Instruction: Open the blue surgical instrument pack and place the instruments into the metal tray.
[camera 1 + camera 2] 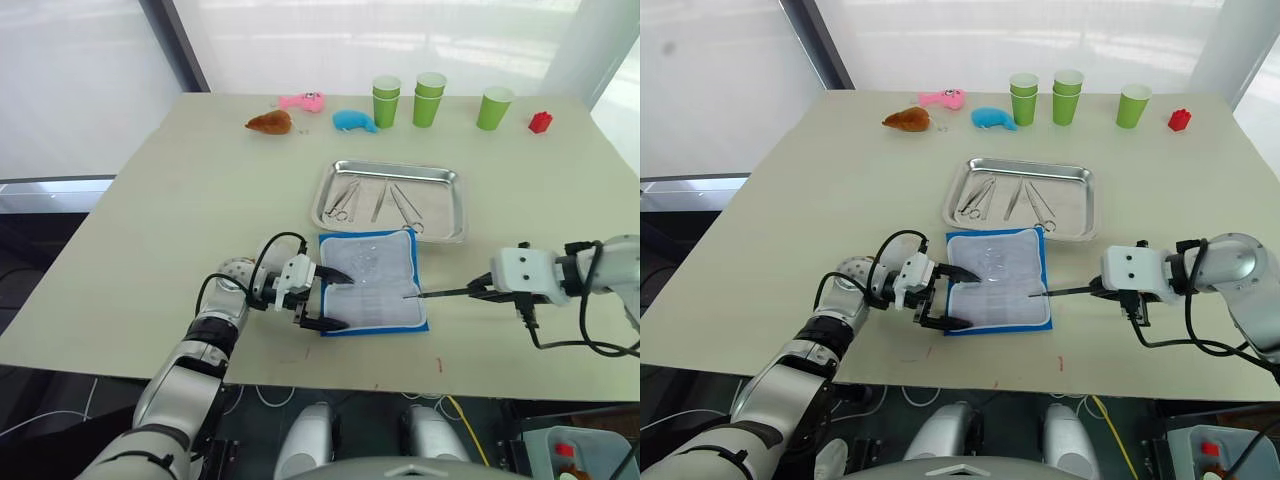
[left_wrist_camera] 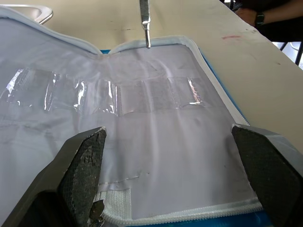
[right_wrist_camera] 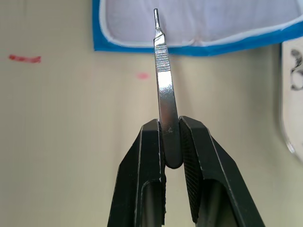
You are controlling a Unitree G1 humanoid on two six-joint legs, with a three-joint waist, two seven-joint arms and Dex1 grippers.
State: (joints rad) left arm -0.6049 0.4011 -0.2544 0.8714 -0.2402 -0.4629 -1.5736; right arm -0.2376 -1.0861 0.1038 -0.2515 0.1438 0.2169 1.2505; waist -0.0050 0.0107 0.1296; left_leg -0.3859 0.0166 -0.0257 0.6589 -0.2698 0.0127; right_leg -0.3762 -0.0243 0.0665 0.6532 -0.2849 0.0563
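Table: pale beige top, carrying all items. Metal tray: shallow steel rectangle past the pack, holding ring-handled scissors, tweezers and forceps, laid side by side. Blue surgical instrument pack: lying open and flat just on the near side of the tray, pale lining up, clear pockets across it, blue edging showing around the border. Left gripper: at the pack's left edge, fingers spread wide apart over the lining, clamping nothing. Right gripper: to the right of the pack, fingers pressed tight on a slim scalpel handle, whose tip reaches the pack's right edge. Back of table: three stands of green cups, orange-brown plush toy, pink plush toy, small blue plush toy, small red object.
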